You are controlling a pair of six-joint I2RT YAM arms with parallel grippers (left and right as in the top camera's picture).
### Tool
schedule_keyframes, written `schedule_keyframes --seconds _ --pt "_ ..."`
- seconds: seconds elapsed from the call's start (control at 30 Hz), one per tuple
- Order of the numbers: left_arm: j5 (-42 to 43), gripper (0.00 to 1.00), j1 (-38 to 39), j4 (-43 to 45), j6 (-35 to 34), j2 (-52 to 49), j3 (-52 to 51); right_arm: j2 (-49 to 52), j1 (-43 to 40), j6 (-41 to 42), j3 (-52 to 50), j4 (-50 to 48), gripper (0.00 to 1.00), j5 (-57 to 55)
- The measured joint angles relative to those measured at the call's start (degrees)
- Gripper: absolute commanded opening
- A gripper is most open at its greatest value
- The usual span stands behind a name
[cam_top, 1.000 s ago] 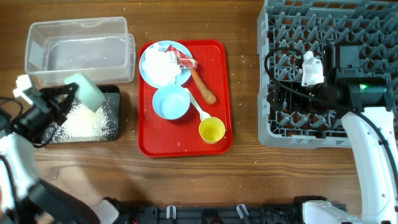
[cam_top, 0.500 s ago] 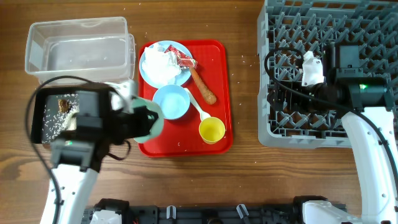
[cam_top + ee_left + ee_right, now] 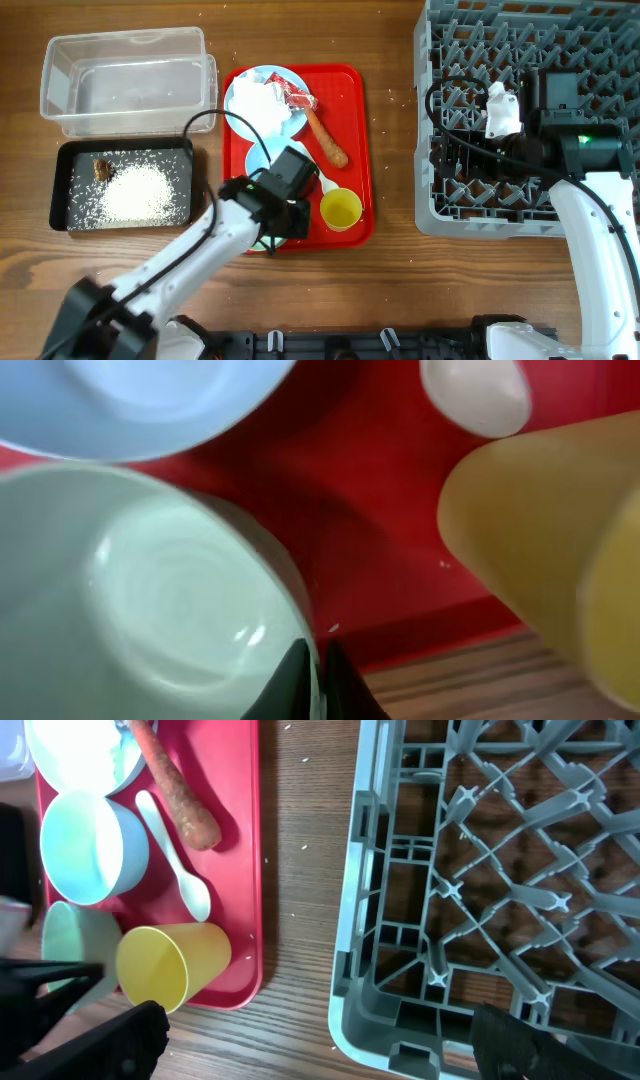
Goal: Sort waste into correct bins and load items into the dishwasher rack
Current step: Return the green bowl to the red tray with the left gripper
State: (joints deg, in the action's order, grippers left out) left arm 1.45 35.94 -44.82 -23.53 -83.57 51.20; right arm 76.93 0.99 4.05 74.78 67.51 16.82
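Clamps the left end effector (image 3: 318,680) on the rim of the green bowl (image 3: 150,600), at a corner of the red tray (image 3: 370,560) beside the yellow cup (image 3: 540,540). Looks light, stiff, slick; may swivel there. Holds the right end effector (image 3: 320,1040) wide apart over the rack (image 3: 450,870).

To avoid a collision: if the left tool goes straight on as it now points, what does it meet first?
Most likely the red tray, near its front edge; the left tool, shut on the pale green bowl, points down there. Depth is unclear.
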Motion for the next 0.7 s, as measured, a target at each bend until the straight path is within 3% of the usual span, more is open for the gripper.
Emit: schedule_keyframes --seconds 0.07,0.23,0.47,0.7 --pt "-0.42 0.42 0.17 0.2 -0.17 -2.51 -0.11 0.0 0.0 0.0 0.0 -0.22 0.99 0.0" --pt "-2.03 0.52 0.17 -0.04 -0.81 -2.58 0.2 0.0 0.0 0.0 0.0 -0.39 1.0 0.0" --pt "-2.91 0.52 0.22 -0.02 -0.5 1.07 9.31 0.0 0.0 0.0 0.0 -0.46 1.0 0.0" --pt "-1.14 0.44 4.31 2.25 2.43 1.03 10.14 0.0 0.0 0.0 0.0 -0.66 0.99 0.0"
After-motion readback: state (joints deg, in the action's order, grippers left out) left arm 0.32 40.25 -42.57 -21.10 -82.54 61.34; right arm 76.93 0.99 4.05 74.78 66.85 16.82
